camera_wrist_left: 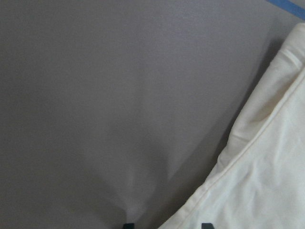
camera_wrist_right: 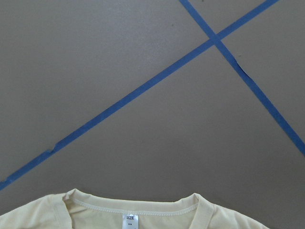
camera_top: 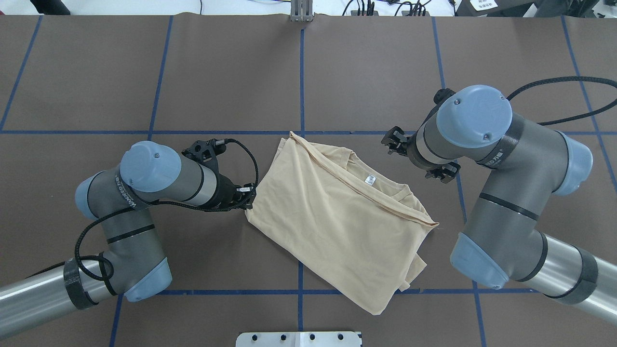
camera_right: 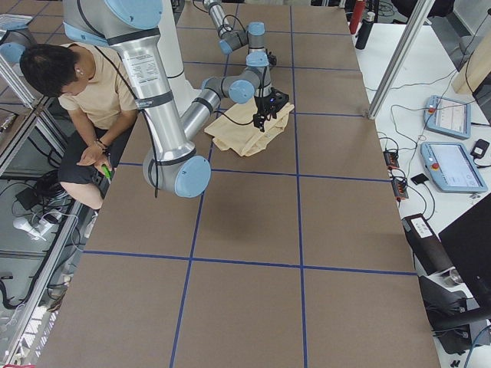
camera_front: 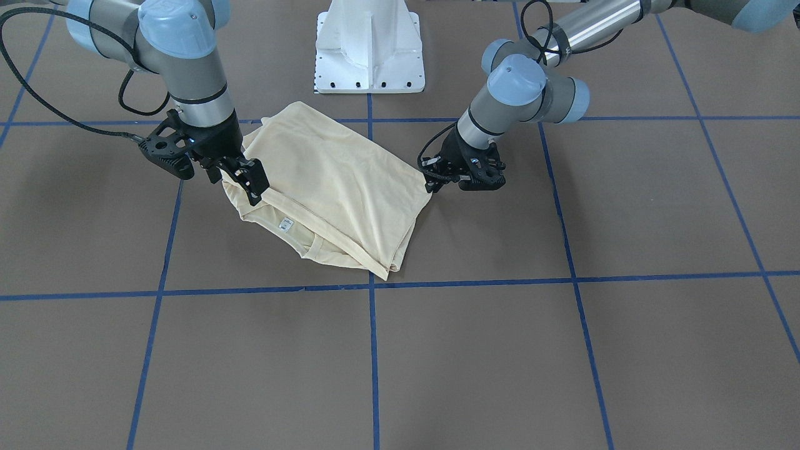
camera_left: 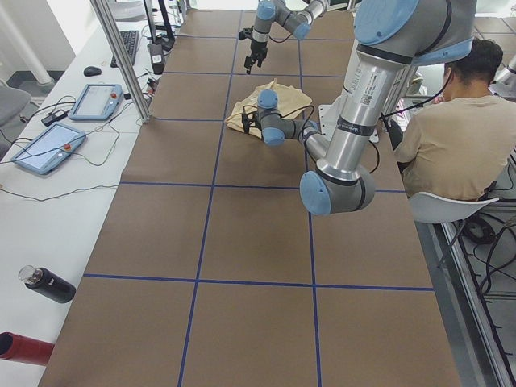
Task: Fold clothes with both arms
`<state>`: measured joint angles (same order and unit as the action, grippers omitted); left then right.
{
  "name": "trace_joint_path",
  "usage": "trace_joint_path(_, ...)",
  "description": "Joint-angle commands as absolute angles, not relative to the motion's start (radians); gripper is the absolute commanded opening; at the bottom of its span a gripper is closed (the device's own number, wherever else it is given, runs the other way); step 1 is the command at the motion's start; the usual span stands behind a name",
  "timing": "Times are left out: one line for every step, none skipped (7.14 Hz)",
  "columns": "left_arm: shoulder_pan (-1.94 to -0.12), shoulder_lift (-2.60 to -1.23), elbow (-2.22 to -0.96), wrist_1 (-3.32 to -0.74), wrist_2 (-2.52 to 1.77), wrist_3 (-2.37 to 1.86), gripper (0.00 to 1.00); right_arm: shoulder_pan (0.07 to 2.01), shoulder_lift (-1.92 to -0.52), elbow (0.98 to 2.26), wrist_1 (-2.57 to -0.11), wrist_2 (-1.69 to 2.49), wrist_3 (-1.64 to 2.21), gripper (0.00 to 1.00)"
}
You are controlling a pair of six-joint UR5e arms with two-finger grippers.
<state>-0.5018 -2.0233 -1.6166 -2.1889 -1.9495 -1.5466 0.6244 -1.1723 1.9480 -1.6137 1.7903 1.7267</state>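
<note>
My left hand (camera_top: 249, 198) is down at a corner of the T-shirt (camera_top: 332, 221), fingers apart, hem running between them, not clamped. My right hand (camera_front: 249, 180) is open and holds nothing, over the collar side near the neck label (camera_front: 286, 224). T-shirt lies folded mid-bench (camera_front: 562, 350), toward my base-side edge.

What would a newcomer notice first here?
The cream T-shirt lies folded into a slanted block in the middle of the table, with its white neck label showing. The left gripper sits at one shirt corner; the right gripper is at the opposite edge, near the collar.
</note>
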Motion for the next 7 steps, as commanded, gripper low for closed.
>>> trace_joint_path(-0.54, -2.025, -1.617, -2.184, -1.947, -1.508, 0.0, 0.624, -1.172, 1.941, -1.614, 1.789, 1.724, 1.0)
trace_joint_path(-0.578, -2.028, -1.614, -2.186, -1.947, -1.429, 0.0, 0.624, -1.172, 1.94, -1.614, 1.789, 1.726, 1.0)
trace_joint_path(-0.634, -2.072, -1.571, -2.192, -1.922, -1.416, 0.0, 0.626, -1.173, 1.94, -1.614, 1.789, 1.726, 1.0)
trace_joint_path(-0.679, -2.18, -1.446, -2.213, -1.907, -1.408, 0.0, 0.624, -1.172, 1.939, -1.614, 1.787, 1.726, 1.0)
trace_joint_path(-0.716, -2.263, -1.263, -2.349, -1.87, -1.399, 0.0, 0.624, -1.172, 1.939, -1.614, 1.786, 1.727, 1.0)
trace_joint_path(-0.73, -2.301, -1.135, -2.472, -1.792, -1.355, 0.0, 0.621, -1.167, 1.928, -1.614, 1.786, 1.732, 1.0)
trace_joint_path(-0.745, -2.325, -1.099, -2.494, -1.752, -1.333, 0.0, 0.614, -1.16, 1.927, -1.612, 1.786, 1.736, 1.0)
